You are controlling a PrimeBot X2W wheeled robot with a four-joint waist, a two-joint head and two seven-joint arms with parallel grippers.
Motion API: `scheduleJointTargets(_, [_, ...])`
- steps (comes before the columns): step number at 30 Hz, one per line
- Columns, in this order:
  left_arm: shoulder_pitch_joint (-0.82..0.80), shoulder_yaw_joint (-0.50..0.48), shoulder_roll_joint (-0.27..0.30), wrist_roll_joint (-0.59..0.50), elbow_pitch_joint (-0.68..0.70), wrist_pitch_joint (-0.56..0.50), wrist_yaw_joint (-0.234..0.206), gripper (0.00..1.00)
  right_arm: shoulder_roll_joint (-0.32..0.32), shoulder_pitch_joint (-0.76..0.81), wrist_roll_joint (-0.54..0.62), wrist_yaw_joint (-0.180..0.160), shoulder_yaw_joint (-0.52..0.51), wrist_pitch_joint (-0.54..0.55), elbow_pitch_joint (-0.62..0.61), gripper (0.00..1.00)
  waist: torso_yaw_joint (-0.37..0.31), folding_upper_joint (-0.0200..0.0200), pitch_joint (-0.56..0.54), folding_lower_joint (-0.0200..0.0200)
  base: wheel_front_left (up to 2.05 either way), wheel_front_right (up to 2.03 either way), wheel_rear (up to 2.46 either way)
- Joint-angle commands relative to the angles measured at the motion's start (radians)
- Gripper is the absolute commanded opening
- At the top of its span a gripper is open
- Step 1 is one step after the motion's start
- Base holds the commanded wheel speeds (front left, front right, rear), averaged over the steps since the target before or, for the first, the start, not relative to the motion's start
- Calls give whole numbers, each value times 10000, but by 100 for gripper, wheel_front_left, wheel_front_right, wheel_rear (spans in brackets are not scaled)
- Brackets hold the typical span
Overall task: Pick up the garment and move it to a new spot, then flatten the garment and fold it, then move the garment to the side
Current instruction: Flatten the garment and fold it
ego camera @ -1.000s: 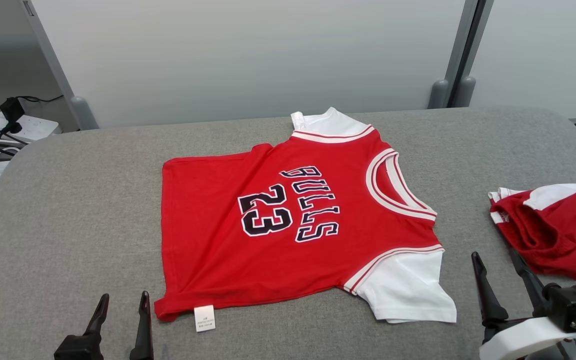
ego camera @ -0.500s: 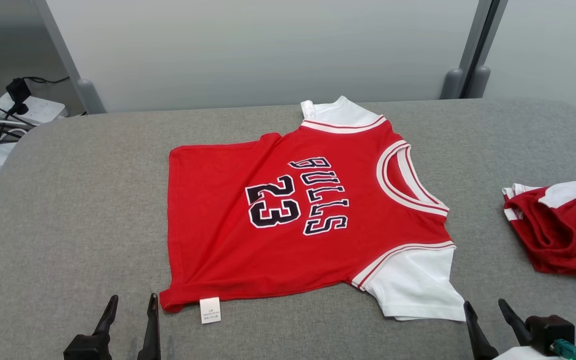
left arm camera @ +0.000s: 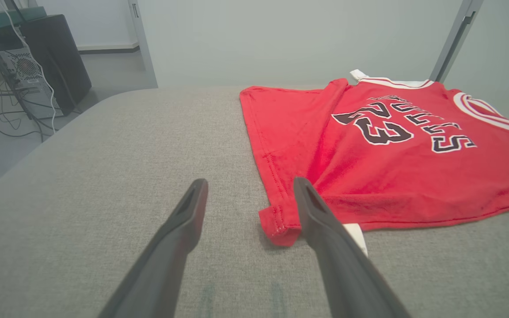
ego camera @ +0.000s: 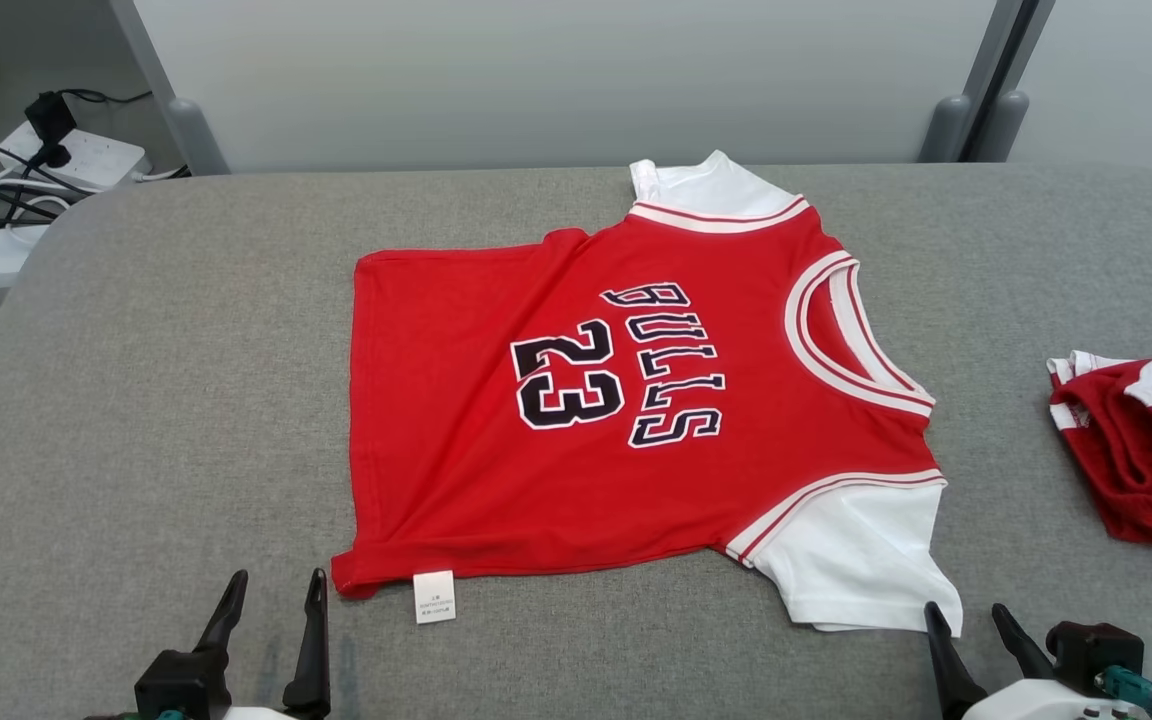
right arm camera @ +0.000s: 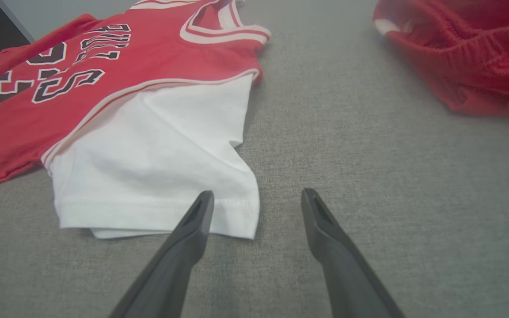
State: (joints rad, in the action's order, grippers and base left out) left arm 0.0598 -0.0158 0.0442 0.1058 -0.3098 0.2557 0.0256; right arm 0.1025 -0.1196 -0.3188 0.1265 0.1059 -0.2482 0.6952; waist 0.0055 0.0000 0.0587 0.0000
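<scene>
- A red jersey (ego camera: 496, 480) is spread flat on the grey surface (ego camera: 156, 400).
- The left pincer (ego camera: 278, 577) is held wide open, empty, near the hem (ego camera: 361, 578).
- The right pincer (ego camera: 964, 610) is held wide open, empty, beside the white sleeve (ego camera: 856, 560).

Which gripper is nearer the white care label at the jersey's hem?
Left. The left gripper stands open just to the robot's left of the label, beside the jersey's hem corner. The right gripper, also open, is far across at the white sleeve.

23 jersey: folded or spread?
Spread, not folded: the jersey lies flat, front up, with lettering, collar and both white sleeves showing.
</scene>
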Motion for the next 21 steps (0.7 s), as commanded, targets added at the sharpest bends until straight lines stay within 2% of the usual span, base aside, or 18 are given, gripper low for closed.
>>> scheduleJointTargets(1, [-577, -284, 60, -48, 202, 61, 45, 100, 85, -366, -127, 42, 234, -135, -120, 100, 43, 0, 74, 0, 0, 0, 0])
scheduleJointTargets(2, [-603, -278, 60, -56, 202, 61, 52, 100, 73, -398, -163, 42, 251, -135, -76, 98, 57, 0, 114, 0, 0, 0, 0])
scheduleJointTargets(4, [-651, -266, 60, -77, 206, 61, 70, 100, 50, -462, -228, 42, 291, -135, 33, 87, 88, 0, 190, 0, 0, 0, 0])
scheduleJointTargets(5, [-680, -262, 60, -89, 208, 61, 79, 100, 42, -500, -274, 42, 323, -135, 111, 85, 104, 0, 220, 0, 0, 0, 0])
scheduleJointTargets(12, [-843, -254, 60, -155, 208, 61, 134, 100, 7, -746, -691, 42, 508, -135, 800, 46, 203, 0, 417, 0, 0, 0, 0])
scheduleJointTargets(13, [-871, -254, 60, -148, 203, 61, 137, 100, 17, -786, -737, 42, 537, -135, 843, 32, 208, 0, 440, 0, 0, 0, 0])
scheduleJointTargets(14, [-895, -258, 60, -136, 199, 61, 137, 100, 25, -821, -783, 42, 555, -135, 859, 0, 206, 0, 456, 0, 0, 0, 0])
scheduleJointTargets(21, [-992, -167, 60, 141, 56, 61, 89, 100, 416, -732, -732, 42, 96, -135, 461, 0, 85, 0, 372, 0, 0, 0, 0])
